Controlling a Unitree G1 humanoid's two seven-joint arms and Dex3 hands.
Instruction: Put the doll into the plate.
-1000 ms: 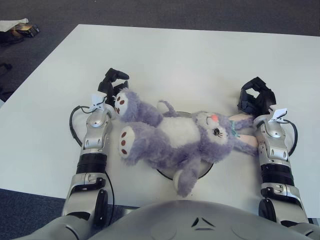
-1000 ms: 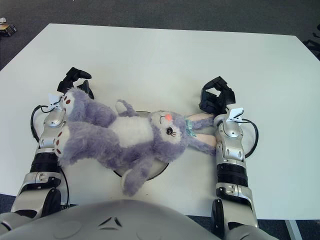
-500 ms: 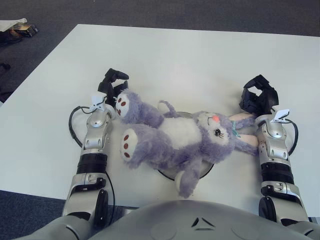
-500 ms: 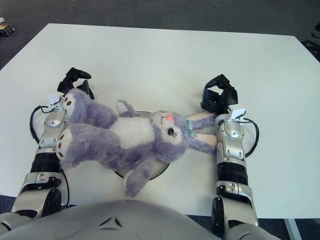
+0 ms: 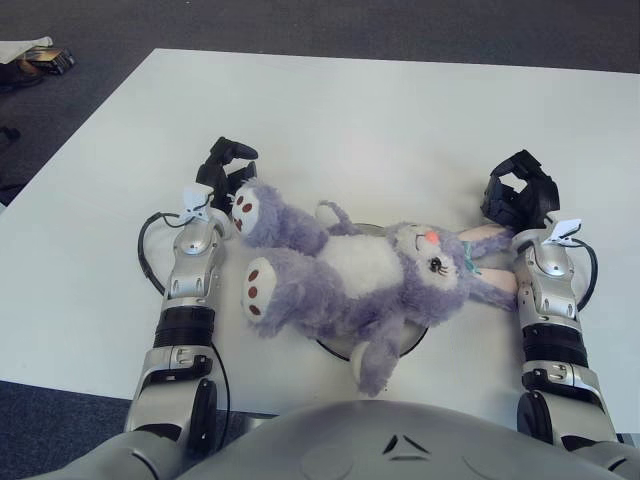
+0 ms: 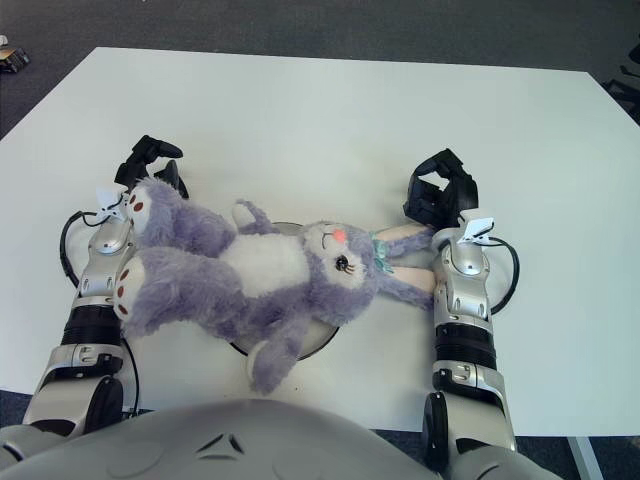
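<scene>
In the left eye view, the doll (image 5: 350, 275), a purple plush rabbit with a white belly, lies on its back across the plate (image 5: 412, 343), which shows only as a dark rim under its trunk and arm. It looks light, soft and floppy, nothing fragile or slick; I judge the thick trunk the best place to take hold, since legs and ears would sag and drag. The left hand (image 5: 224, 168) sits just beyond the rabbit's upper foot, its fingers (image 5: 237, 150) loosely curled and apart, gripping nothing. The forearm lies along the white table (image 5: 380, 110), beside both feet.

In the right eye view, the right hand (image 6: 441, 196) is just past the tips of the pink-lined ears, which reach toward its wrist. Its fingers (image 6: 437, 161) arch in a hollow claw, closed on nothing. The doll's legs and ears overhang the plate on either side, toward each hand.
</scene>
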